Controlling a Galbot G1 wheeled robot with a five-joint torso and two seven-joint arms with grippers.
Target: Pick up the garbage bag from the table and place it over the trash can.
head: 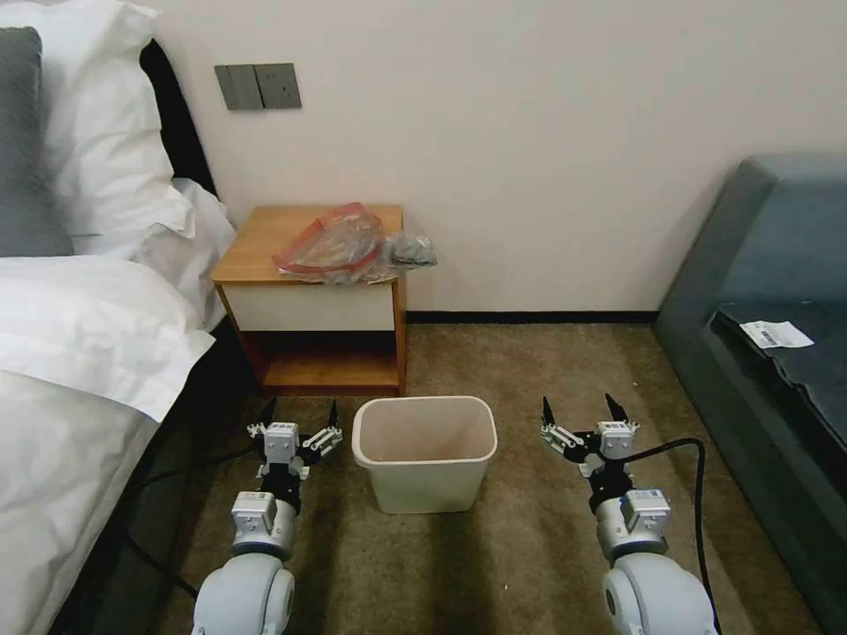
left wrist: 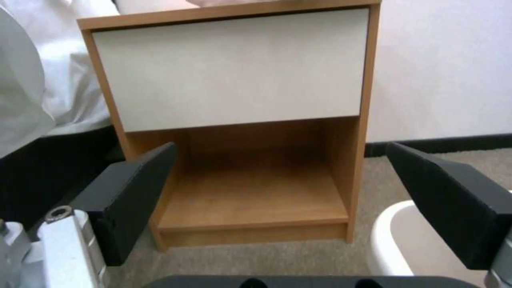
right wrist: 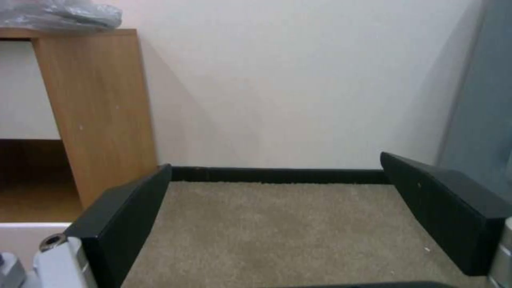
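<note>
The garbage bag (head: 346,244) lies crumpled on top of the table (head: 265,238), clear plastic with a red band, its dark grey bunched end (head: 413,250) hanging over the table's right edge. That grey end (right wrist: 59,14) shows above the wooden side panel in the right wrist view. The cream trash can (head: 424,451) stands on the carpet in front of the table, between my arms. My left gripper (head: 301,411) hovers low beside the can's left, open and empty, facing the table's drawer front (left wrist: 229,68). On the can's right, my right gripper (head: 581,409) is open and empty too.
A bed with white sheets and pillows (head: 79,300) borders the left side. A grey-blue sofa (head: 768,291) with a paper slip (head: 775,334) runs along the right. A black cable (head: 688,476) loops by my right arm. Brown carpet (head: 529,370) lies between the table and the sofa.
</note>
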